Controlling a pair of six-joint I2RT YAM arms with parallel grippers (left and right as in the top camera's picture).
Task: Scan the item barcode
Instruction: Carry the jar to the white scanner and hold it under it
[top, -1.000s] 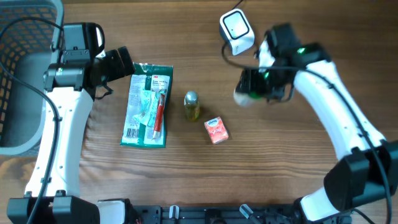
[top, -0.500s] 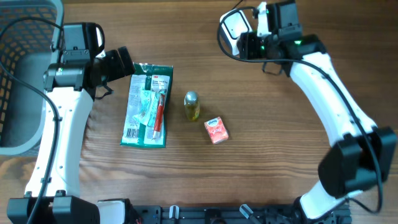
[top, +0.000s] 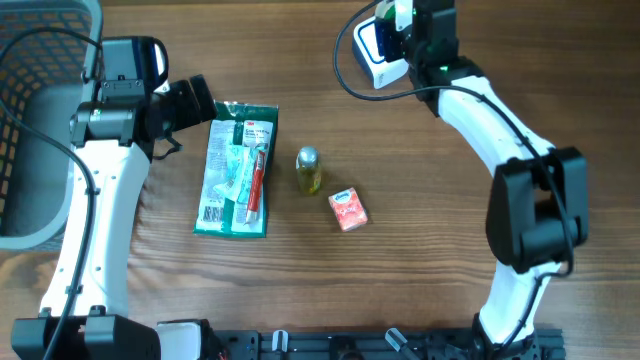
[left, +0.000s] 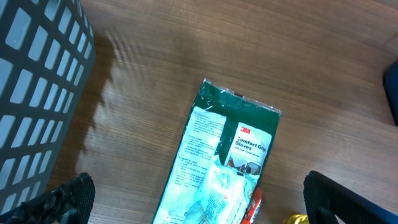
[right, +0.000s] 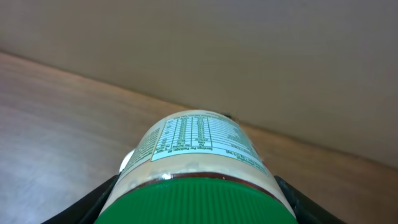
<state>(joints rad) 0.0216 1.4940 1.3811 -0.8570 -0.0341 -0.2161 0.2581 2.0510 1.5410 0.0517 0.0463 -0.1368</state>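
Far left, the grey basket (top: 28, 120) sits at the table's edge; I take it to be the bin for goods once they are scanned. My left gripper (top: 197, 102) hangs with its jaws spread wide and nothing between them, at the top end of the green 3M glove pack (left: 231, 149). The pack lies flat on the wooden table (top: 450, 260), printed face up. That reads to me as an arm parked ready over a likely next pick while the other arm works.

Right of the pack comes a small yellowish bottle (top: 308, 170). Just past it is a little orange-red box (top: 348, 210). The two are close but apart, and neither is touched.

The work is at the top right. My right gripper (top: 420, 30) is clamped on the green-lidded jar (right: 199, 146), a finger on each side of the lid. The jar is lifted off the table and brought close against the white scanner (top: 378, 50) at the far edge. The wrist camera shows only the nutrition panel, so I cannot tell whether the barcode faces the scanner window. Holding by the lid leaves the label bare, which suits presenting it. If nothing registers, I judge a slow roll of the wrist is what's needed.
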